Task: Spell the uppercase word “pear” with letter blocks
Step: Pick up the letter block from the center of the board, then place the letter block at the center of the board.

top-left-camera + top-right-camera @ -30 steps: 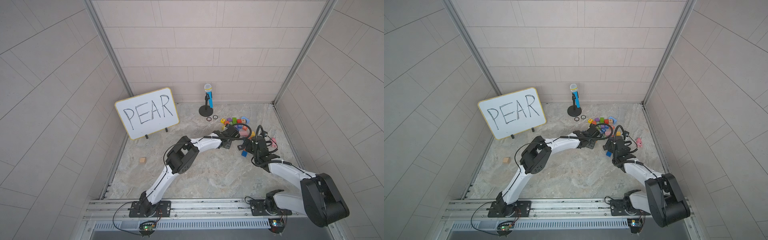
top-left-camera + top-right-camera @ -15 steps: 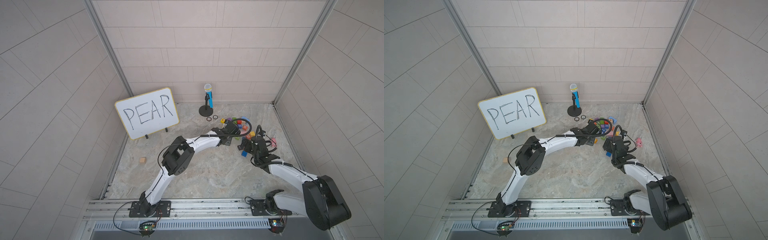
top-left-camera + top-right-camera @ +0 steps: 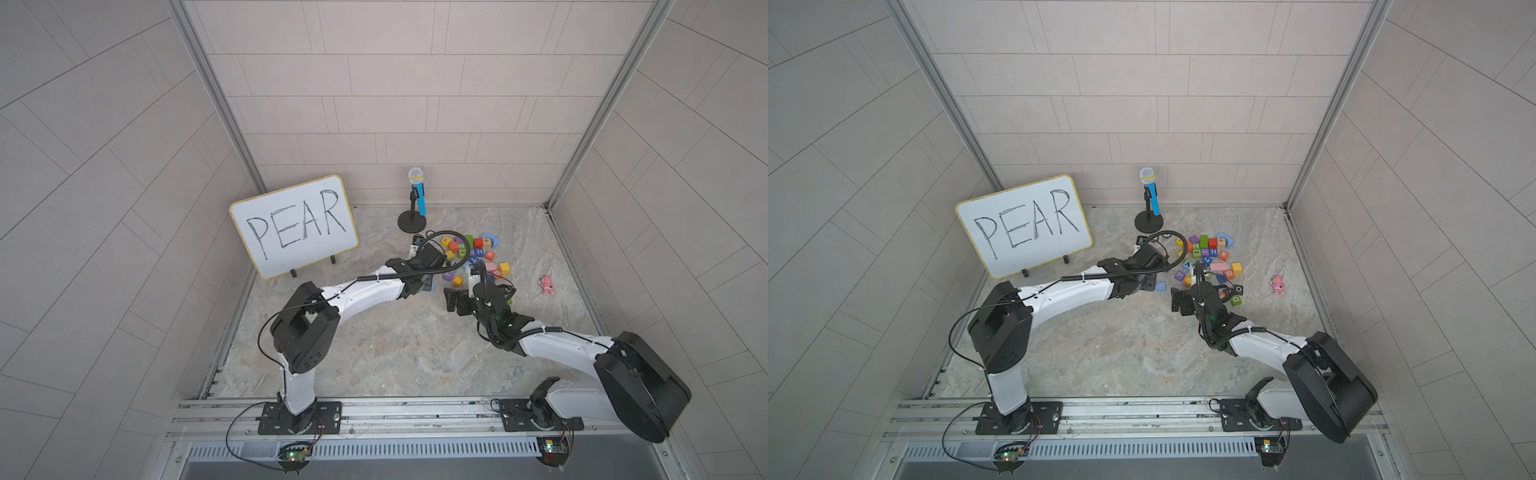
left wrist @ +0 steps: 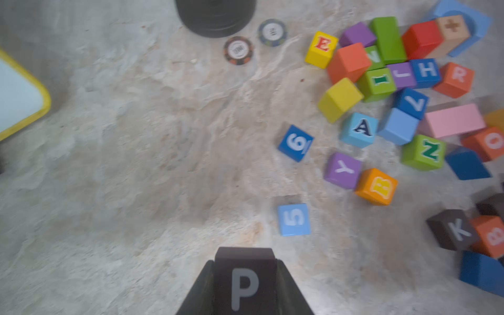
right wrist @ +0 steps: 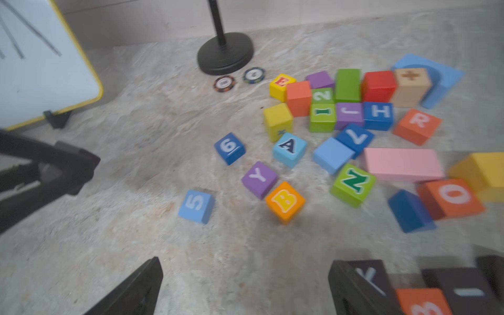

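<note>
Left gripper [image 4: 244,268] clamped on the dark purple P block [image 4: 243,286], whose lower edge is cut off by the frame. Right gripper [image 5: 245,289] spread wide, holding nothing. Yellow E block [image 4: 321,47], blue A block [image 4: 359,129] and orange-red R block [image 4: 455,79] lie loose, well apart from it and slightly blurred.

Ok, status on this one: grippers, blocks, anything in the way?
Left gripper shut on P block. Right gripper open, empty. E block, A block, R block not yet picked. 5 cube lies near the held block.
</note>
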Motion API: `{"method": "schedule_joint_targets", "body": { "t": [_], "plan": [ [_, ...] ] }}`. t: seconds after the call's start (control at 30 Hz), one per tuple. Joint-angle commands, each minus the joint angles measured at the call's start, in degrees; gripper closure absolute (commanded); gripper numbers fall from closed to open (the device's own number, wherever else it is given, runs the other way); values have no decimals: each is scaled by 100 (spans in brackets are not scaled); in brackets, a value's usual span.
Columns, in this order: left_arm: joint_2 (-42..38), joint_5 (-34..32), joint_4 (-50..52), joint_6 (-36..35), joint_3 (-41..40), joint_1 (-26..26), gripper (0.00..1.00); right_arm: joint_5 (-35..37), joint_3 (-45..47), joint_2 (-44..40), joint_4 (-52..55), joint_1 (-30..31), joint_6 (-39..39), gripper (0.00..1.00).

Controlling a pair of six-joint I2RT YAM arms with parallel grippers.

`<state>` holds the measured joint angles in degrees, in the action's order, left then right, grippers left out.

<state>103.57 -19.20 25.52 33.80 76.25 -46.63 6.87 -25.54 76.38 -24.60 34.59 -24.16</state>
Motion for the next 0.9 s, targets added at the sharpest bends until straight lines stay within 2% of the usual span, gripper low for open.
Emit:
{"method": "schedule_joint_targets", "body": {
  "t": [0.0, 0.23, 0.43, 0.63, 0.87],
  "plan": [
    [-529, -224, -104, 239, -705, 211, 69, -166, -171, 399, -724, 427, 697, 0],
    [-1513, -414, -301, 583, -2171, 909, 70, -290, -835, 1683, -1591, 1264, 1681, 0],
    [-2008, -713, -284, 929, -2935, 1463, 70, -561, -1675, 2498, -1660, 1478, 1752, 0],
    [-2013, -498, -398, 938, -3296, 2141, 70, -709, -2275, 3071, -1687, 1551, 1692, 0],
    [-1948, -200, -291, 463, -3338, 2747, 71, -724, -2588, 3486, -1944, 1608, 1538, 0]
  ]
}}
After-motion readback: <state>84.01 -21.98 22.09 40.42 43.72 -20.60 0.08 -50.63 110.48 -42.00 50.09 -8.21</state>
